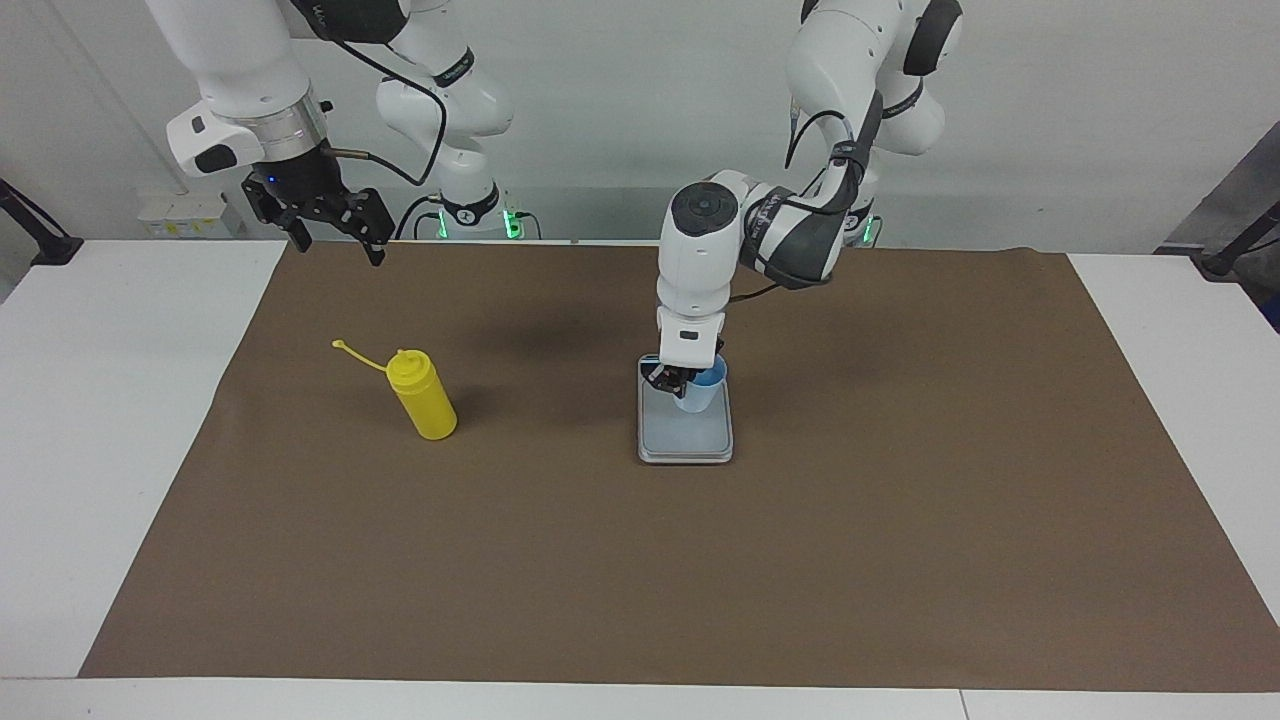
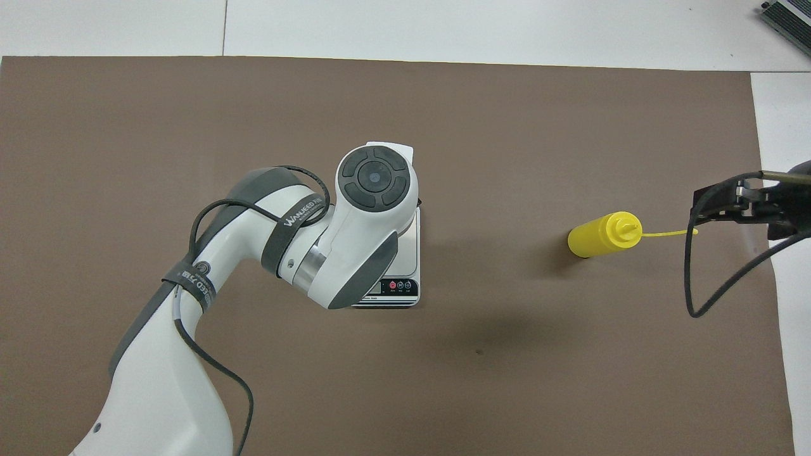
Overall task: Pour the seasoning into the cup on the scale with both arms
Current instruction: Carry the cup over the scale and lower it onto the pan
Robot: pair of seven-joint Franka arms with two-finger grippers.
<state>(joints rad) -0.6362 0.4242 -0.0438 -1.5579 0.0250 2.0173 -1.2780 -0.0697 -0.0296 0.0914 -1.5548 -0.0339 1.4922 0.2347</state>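
Observation:
The light-blue cup (image 1: 704, 392) is upright at the scale (image 1: 690, 436), over the end of the plate by the display; whether it touches the plate I cannot tell. My left gripper (image 1: 672, 383) comes down from above and is shut on the cup's rim. In the overhead view the left arm covers the cup and most of the scale (image 2: 410, 253). The yellow seasoning bottle (image 1: 424, 398) (image 2: 600, 235) stands on the mat toward the right arm's end, its cap strap sticking out sideways. My right gripper (image 1: 338, 248) (image 2: 697, 206) hangs open in the air, holding nothing, past the strap's tip.
A brown mat (image 1: 900, 520) covers the middle of the white table (image 1: 110, 420). Only the bottle and the scale stand on it. Black cables hang from both arms.

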